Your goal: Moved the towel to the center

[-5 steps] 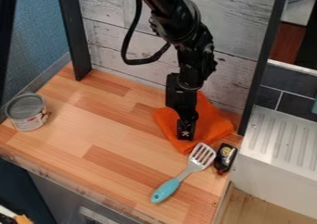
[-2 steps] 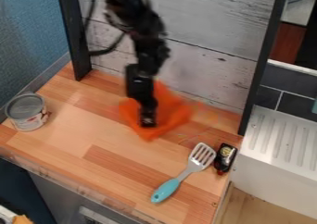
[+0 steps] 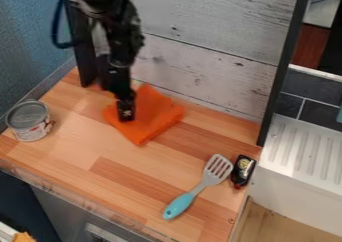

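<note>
Starting with the counter: lies flat and smooth, so should let cloth slide without snagging. At the wall: closes off the back, leaving little room for a push that way. With the arm: hangs steeply from the upper left, probably to work the cloth from above. On to the towel: lies rumpled on the counter, near the wall and left of middle, front corner pointing forward. Likely calls for a small shift forward to be properly central.

Next, to the spatula: rests flat toward the front right, handle toward the front edge, well out of the cloth's way. Past that, to the can: stands upright at the far left, apart from the work. Then to the claw: points down at the towel's left part, likely for purchase on loose fabric; cannot tell whether spread, pressed together or pinching cloth. Last, to the small black thing: sits just beside the spatula, needing no handling.
</note>
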You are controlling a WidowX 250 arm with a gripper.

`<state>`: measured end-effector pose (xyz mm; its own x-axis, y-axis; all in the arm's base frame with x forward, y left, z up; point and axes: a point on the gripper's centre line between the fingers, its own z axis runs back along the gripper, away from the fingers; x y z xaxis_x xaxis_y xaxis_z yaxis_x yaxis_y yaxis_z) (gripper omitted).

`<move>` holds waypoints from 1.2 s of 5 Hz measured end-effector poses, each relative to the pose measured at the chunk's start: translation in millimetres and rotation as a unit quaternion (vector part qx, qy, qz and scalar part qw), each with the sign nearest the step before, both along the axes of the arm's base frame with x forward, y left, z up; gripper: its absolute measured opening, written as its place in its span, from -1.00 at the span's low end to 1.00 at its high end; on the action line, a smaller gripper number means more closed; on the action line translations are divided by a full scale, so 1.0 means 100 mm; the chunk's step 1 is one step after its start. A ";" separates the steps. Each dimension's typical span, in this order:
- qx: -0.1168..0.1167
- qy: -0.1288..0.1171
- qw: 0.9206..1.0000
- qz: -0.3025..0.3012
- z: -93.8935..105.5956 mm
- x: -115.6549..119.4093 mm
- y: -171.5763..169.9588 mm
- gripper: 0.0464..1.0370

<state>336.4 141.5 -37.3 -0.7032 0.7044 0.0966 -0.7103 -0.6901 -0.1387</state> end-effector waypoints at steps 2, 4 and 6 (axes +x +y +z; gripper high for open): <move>0.006 0.044 0.999 0.007 -0.14 -0.35 0.09 0.93; 0.014 0.039 0.999 0.004 -0.01 -0.52 0.06 0.93; 0.033 0.049 0.998 0.020 0.12 -0.79 0.19 0.93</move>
